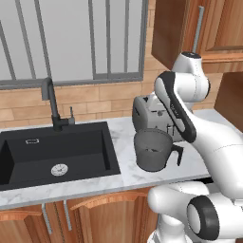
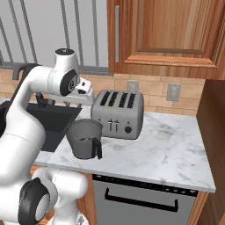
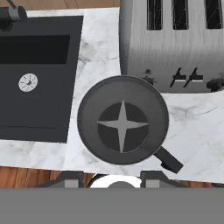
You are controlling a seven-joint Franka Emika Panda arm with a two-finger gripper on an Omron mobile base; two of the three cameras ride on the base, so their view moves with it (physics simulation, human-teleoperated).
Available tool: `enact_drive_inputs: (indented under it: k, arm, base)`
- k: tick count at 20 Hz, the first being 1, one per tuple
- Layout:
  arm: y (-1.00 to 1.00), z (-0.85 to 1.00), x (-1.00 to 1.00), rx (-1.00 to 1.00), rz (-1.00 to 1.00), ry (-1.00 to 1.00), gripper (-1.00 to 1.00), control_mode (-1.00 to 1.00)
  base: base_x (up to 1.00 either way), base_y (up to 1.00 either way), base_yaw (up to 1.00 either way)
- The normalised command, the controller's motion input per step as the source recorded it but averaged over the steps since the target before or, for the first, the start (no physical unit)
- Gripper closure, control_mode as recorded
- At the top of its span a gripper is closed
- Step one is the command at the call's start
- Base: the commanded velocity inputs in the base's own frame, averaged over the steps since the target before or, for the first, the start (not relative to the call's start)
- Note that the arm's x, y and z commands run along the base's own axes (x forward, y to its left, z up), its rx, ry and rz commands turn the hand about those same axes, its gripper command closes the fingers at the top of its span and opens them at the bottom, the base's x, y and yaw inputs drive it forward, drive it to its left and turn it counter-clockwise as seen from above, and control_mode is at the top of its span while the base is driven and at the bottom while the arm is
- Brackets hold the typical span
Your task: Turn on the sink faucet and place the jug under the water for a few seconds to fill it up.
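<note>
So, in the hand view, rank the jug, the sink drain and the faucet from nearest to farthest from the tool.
1. Jug: right above the tool, on the marble.
2. Drain: off to the upper left, in the black sink.
3. Faucet: farthest, at the middle of the sink's back edge.

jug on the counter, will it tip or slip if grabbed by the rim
The jug looks rigid and empty, so probably light. It tapers to a narrower base, so a sideways push at the rim could tip it. Its smooth wall may slip; the side handle likely gives a surer hold.
</note>
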Motion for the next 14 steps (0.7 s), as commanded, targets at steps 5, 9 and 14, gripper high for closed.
enact_drive_inputs:
  k: [5, 9, 14]
  arm:
    - [-0.05, 0.0, -0.23, 0.0, 0.0, 0.0, -1.0, -1.0]
    - [-0.14, -0.03, -0.28, 0.0, 0.0, -0.01, -1.0, -1.0]
    - [0.0, 0.0, 0.0, 0.0, 0.0, 0.0, -1.0, -1.0]
  base:
    - [0.0, 0.0, 0.0]
    - [0.0, 0.0, 0.0]
    - [0.0, 0.0, 0.0]
